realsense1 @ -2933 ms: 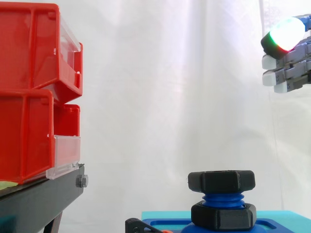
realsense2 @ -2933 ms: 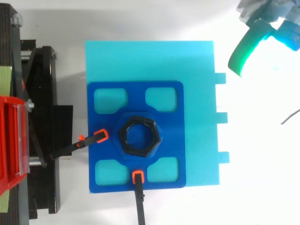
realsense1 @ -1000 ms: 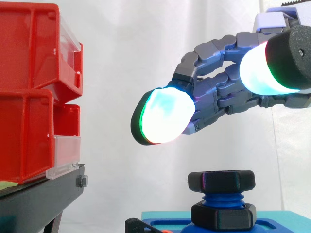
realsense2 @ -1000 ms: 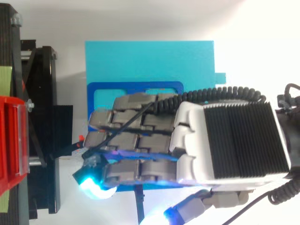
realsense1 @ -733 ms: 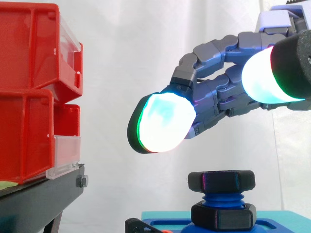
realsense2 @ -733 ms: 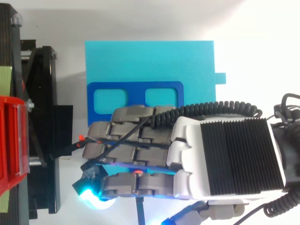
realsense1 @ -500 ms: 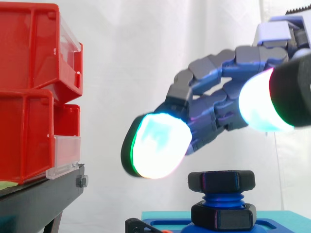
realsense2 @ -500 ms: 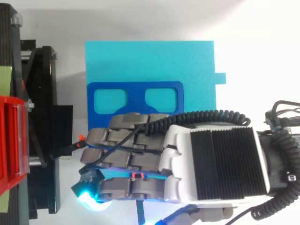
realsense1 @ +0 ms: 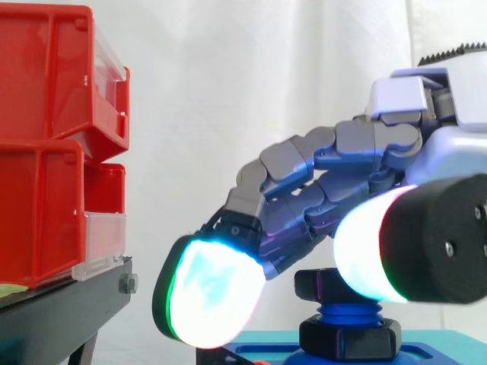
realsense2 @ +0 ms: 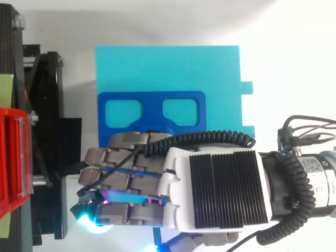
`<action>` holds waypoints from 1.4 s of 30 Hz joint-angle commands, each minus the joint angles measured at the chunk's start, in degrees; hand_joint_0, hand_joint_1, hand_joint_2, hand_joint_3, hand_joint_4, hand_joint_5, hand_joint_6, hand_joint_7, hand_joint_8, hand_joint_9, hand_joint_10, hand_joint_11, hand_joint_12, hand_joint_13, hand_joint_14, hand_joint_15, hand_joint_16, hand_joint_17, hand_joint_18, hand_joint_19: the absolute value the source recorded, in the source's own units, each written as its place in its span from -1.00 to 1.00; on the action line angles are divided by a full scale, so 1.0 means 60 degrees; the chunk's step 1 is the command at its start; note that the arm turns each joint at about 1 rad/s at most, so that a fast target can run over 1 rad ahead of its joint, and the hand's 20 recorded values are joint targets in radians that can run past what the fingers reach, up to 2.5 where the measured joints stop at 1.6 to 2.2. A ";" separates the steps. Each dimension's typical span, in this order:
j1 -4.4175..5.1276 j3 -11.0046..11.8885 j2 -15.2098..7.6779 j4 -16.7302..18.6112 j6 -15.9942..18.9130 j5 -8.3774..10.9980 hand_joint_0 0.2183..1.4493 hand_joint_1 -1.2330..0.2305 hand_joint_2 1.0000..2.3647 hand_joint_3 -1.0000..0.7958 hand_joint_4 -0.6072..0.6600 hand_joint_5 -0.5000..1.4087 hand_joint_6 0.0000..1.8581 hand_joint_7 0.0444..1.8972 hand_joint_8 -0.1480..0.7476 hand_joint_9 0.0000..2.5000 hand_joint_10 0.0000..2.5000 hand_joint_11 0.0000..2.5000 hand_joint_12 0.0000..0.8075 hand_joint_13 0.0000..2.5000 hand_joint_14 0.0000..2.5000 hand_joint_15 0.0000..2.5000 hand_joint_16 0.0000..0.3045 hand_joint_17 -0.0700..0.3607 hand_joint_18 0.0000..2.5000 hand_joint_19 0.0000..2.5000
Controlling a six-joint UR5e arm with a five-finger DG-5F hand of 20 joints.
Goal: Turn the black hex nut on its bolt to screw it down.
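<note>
Side view: hand arched over the black hex nut, which sits high on its blue bolt. Fingers curve loosely and wide, gripping nothing, apparently placed to straddle the nut for turning.

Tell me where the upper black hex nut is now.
Side view, lower right of centre: the upper black hex nut sits on the blue bolt, above a second black nut, just under the hand.

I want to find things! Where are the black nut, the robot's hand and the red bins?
black hex nut [realsense1: 316,287], side view, its left edge.
hand [realsense2: 220,191], top view, its ribbed back.
red bins [realsense1: 46,84], side view, upper bin's side.
</note>
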 commanded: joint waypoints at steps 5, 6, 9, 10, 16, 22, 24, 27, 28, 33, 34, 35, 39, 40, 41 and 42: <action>-0.0024 0.0005 -0.0016 -0.0088 -0.0459 -0.0173 -0.48 0.04 -1.00 -0.43 0.29 -0.62 -0.46 -0.20 -0.14 -0.67 -1.00 -1.00 -0.21 -0.71 -1.00 -1.00 -0.65 -0.12 -0.77 -0.67; -0.0024 0.0005 -0.0016 -0.0088 -0.0459 -0.0173 -0.48 0.04 -1.00 -0.43 0.29 -0.62 -0.46 -0.20 -0.14 -0.67 -1.00 -1.00 -0.20 -0.71 -1.00 -1.00 -0.65 -0.12 -0.77 -0.67; -0.0024 0.0005 -0.0016 -0.0073 -0.0459 -0.0187 -0.48 0.04 -1.00 -0.43 0.29 -0.62 -0.46 -0.20 -0.14 -0.67 -1.00 -1.00 -0.20 -0.71 -1.00 -1.00 -0.65 -0.12 -0.77 -0.67; -0.0024 0.0122 -0.0001 -0.0117 -0.0503 -0.0216 -0.48 0.04 -1.00 -0.43 0.29 -0.62 -0.46 -0.21 -0.14 -0.67 -1.00 -1.00 -0.20 -0.71 -1.00 -1.00 -0.65 -0.12 -0.77 -0.67; -0.0038 0.0342 -0.0016 -0.0264 -0.0738 -0.0275 -0.48 0.04 -1.00 -0.43 0.29 -0.62 -0.46 -0.20 -0.14 -0.67 -1.00 -1.00 -0.21 -0.71 -1.00 -1.00 -0.65 -0.12 -0.77 -0.66; -0.0214 0.0474 -0.0001 -0.0439 -0.0869 -0.0685 -0.48 0.04 -1.00 -0.43 0.29 -0.62 -0.46 -0.20 -0.14 -0.67 -1.00 -1.00 -0.20 -0.71 -1.00 -1.00 -0.65 -0.12 -0.77 -0.66; -0.0361 0.0591 -0.0001 -0.0747 -0.1001 -0.0861 -0.48 0.04 -1.00 -0.44 0.30 -0.62 -0.46 -0.18 -0.14 -0.67 -1.00 -1.00 -0.20 -0.71 -1.00 -1.00 -0.65 -0.12 -0.77 -0.67; -0.0463 0.0591 -0.0001 -0.0820 -0.1060 -0.0964 -0.48 0.05 -1.00 -0.44 0.31 -0.61 -0.46 -0.15 -0.14 -0.67 -1.00 -1.00 -0.20 -0.72 -1.00 -1.00 -0.65 -0.12 -0.77 -0.66; -0.0463 0.0591 -0.0001 -0.0820 -0.1060 -0.0964 -0.48 0.05 -1.00 -0.44 0.31 -0.61 -0.46 -0.14 -0.14 -0.67 -1.00 -1.00 -0.20 -0.72 -1.00 -1.00 -0.65 -0.12 -0.77 -0.66; -0.0639 0.0591 -0.0001 -0.0850 -0.1177 -0.1286 -0.48 0.05 -1.00 -0.44 0.34 -0.60 -0.46 -0.09 -0.14 -0.67 -1.00 -1.00 -0.20 -0.72 -1.00 -1.00 -0.65 -0.12 -0.77 -0.66; -0.0654 0.0605 -0.0001 -0.0850 -0.1206 -0.1315 -0.48 0.05 -1.00 -0.44 0.35 -0.60 -0.46 -0.08 -0.14 -0.67 -1.00 -1.00 -0.20 -0.72 -1.00 -1.00 -0.65 -0.12 -0.77 -0.66; -0.0683 0.0605 -0.0001 -0.0850 -0.1236 -0.1388 -0.48 0.06 -1.00 -0.44 0.36 -0.59 -0.46 -0.06 -0.14 -0.67 -1.00 -1.00 -0.20 -0.72 -1.00 -1.00 -0.65 -0.12 -0.77 -0.66; -0.0800 0.0605 -0.0001 -0.0850 -0.1324 -0.1564 -0.49 0.06 -1.00 -0.44 0.38 -0.59 -0.46 -0.03 -0.14 -0.67 -1.00 -1.00 -0.20 -0.72 -1.00 -1.00 -0.65 -0.12 -0.77 -0.66; -0.0800 0.0605 -0.0001 -0.0850 -0.1324 -0.1564 -0.49 0.06 -1.00 -0.44 0.37 -0.59 -0.46 -0.02 -0.14 -0.67 -1.00 -1.00 -0.20 -0.72 -1.00 -1.00 -0.65 -0.12 -0.77 -0.66; -0.0815 0.0605 -0.0001 -0.0850 -0.1338 -0.1593 -0.49 0.06 -1.00 -0.44 0.38 -0.59 -0.46 -0.01 -0.14 -0.67 -1.00 -1.00 -0.20 -0.72 -1.00 -1.00 -0.65 -0.12 -0.77 -0.66; -0.0844 0.0605 -0.0001 -0.0850 -0.1353 -0.1623 -0.49 0.06 -1.00 -0.44 0.38 -0.58 -0.46 -0.01 -0.13 -0.67 -1.00 -1.00 -0.20 -0.72 -1.00 -1.00 -0.65 -0.12 -0.77 -0.66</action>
